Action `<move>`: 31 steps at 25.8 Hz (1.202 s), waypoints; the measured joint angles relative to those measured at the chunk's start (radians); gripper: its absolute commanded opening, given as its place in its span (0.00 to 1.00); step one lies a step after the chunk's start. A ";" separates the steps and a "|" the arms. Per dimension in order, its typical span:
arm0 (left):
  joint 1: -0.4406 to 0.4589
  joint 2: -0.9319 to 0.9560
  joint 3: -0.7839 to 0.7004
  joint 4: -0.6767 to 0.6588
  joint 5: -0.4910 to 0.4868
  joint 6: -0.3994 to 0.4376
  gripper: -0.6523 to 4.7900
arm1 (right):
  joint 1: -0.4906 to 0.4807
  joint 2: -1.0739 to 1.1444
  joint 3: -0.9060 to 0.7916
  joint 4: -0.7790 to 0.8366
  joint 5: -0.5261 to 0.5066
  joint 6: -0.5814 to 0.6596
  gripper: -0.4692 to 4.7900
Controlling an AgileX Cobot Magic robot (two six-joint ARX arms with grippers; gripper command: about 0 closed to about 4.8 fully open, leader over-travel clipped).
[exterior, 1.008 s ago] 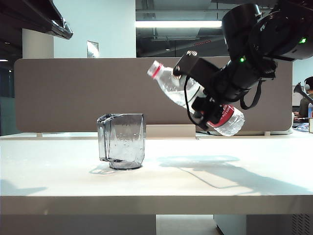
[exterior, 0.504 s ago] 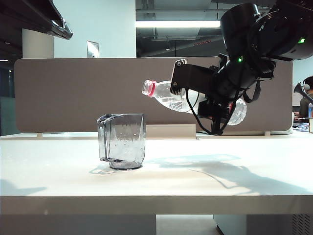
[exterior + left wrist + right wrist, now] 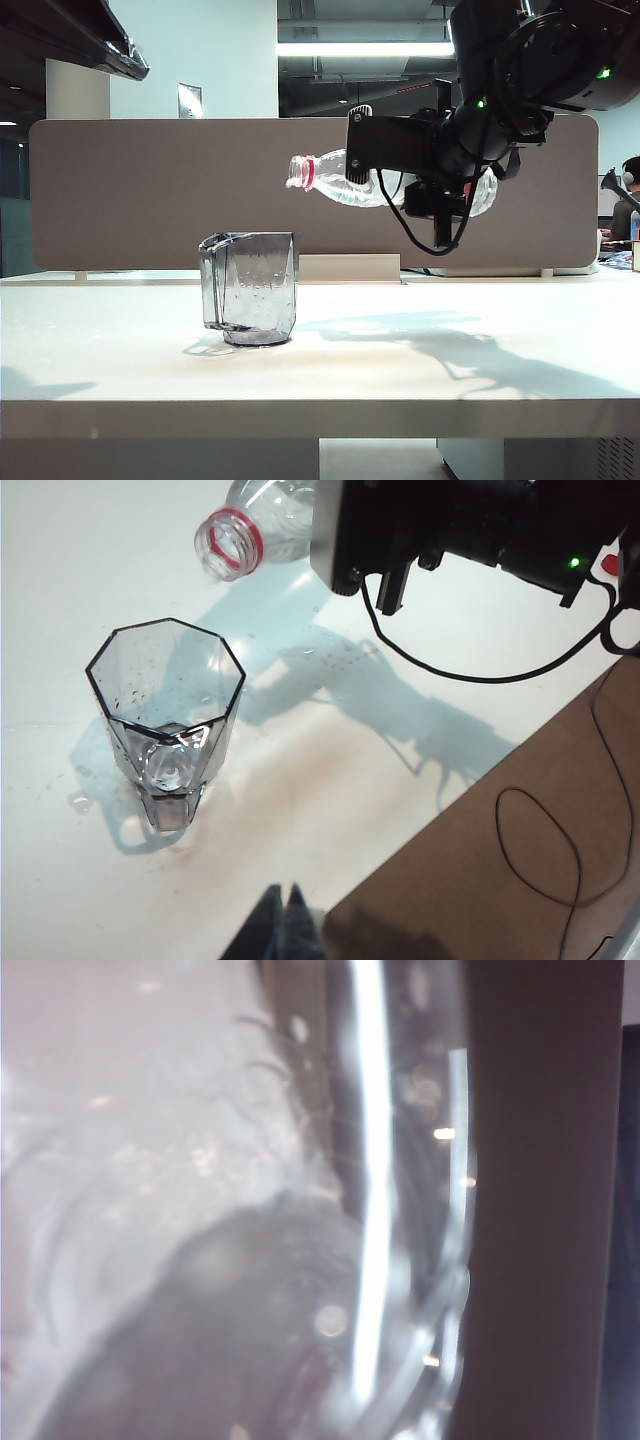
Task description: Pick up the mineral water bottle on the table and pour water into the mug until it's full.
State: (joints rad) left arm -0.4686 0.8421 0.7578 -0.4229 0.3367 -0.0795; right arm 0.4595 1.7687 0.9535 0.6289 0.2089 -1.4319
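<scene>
The mineral water bottle (image 3: 335, 184) lies almost level in the air, clear, with a red neck ring and no cap. My right gripper (image 3: 440, 195) is shut on its lower body. Its open mouth (image 3: 230, 544) points toward the mug (image 3: 250, 288) from well above, near the mug's right rim, and no stream shows. The smoky grey faceted mug (image 3: 165, 712) stands upright on the white table (image 3: 400, 370) with drops on its walls. The right wrist view is filled by the blurred bottle (image 3: 250, 1260). My left gripper (image 3: 285, 920) hangs shut and empty, high and off to one side of the mug.
A grey-brown partition (image 3: 140, 190) runs along the table's back. The right arm's black cable (image 3: 470, 675) loops below its wrist. Water drops lie on the table around the mug. A dark arm part (image 3: 100, 40) sits at the upper left.
The right wrist has rolled, tipping the bottle from a neck-up slant to nearly level. Its mouth has swung left and down toward the mug. The left arm has not moved.
</scene>
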 measured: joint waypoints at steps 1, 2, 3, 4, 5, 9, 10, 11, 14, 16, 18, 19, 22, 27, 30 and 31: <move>0.000 0.000 0.000 0.000 0.000 0.000 0.11 | 0.000 0.000 0.000 0.002 0.000 -0.014 0.47; 0.000 0.000 0.000 0.000 0.000 0.000 0.11 | 0.000 0.000 0.000 0.002 0.000 -0.030 0.47; 0.000 0.000 0.000 0.000 0.000 0.000 0.11 | 0.000 0.000 0.000 0.002 0.000 -0.048 0.47; 0.000 0.000 0.000 0.000 0.000 0.000 0.11 | 0.000 0.000 0.000 0.002 0.000 -0.060 0.47; 0.000 0.000 0.000 0.000 0.000 0.000 0.11 | 0.000 0.000 0.000 0.003 0.000 -0.074 0.47; 0.000 0.000 0.000 0.000 0.000 0.000 0.11 | 0.000 0.000 0.008 0.014 0.000 -0.114 0.47; 0.000 0.000 0.000 0.000 0.000 0.000 0.11 | 0.000 0.000 0.013 0.017 0.000 -0.116 0.47; 0.000 0.000 0.000 0.000 0.000 0.000 0.11 | 0.000 0.000 0.018 0.017 0.000 -0.118 0.47; 0.000 0.000 0.000 0.000 0.000 0.000 0.11 | 0.000 0.000 0.026 0.025 0.000 -0.122 0.47; 0.000 0.000 0.000 0.000 0.000 0.000 0.11 | 0.000 0.000 0.034 0.025 0.001 -0.123 0.47; 0.000 0.000 0.000 0.000 0.000 0.000 0.11 | 0.001 0.000 0.042 0.025 0.001 -0.126 0.47; 0.000 0.000 0.000 0.000 0.000 0.000 0.11 | 0.000 0.000 0.045 0.026 0.002 -0.126 0.47; 0.000 0.000 0.000 0.000 0.000 0.000 0.11 | 0.000 0.000 0.058 0.033 0.019 -0.163 0.47; 0.000 0.000 0.000 0.000 0.000 0.000 0.11 | 0.000 0.000 0.058 0.032 0.029 -0.179 0.47; 0.000 0.000 0.000 0.000 0.000 0.000 0.11 | 0.000 0.000 0.058 0.034 0.043 -0.183 0.47; 0.000 0.000 0.000 0.000 0.000 0.000 0.11 | 0.000 0.000 0.058 0.034 0.046 -0.189 0.47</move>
State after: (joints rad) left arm -0.4686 0.8417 0.7578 -0.4229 0.3367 -0.0795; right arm 0.4599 1.7687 1.0115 0.6628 0.2546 -1.6207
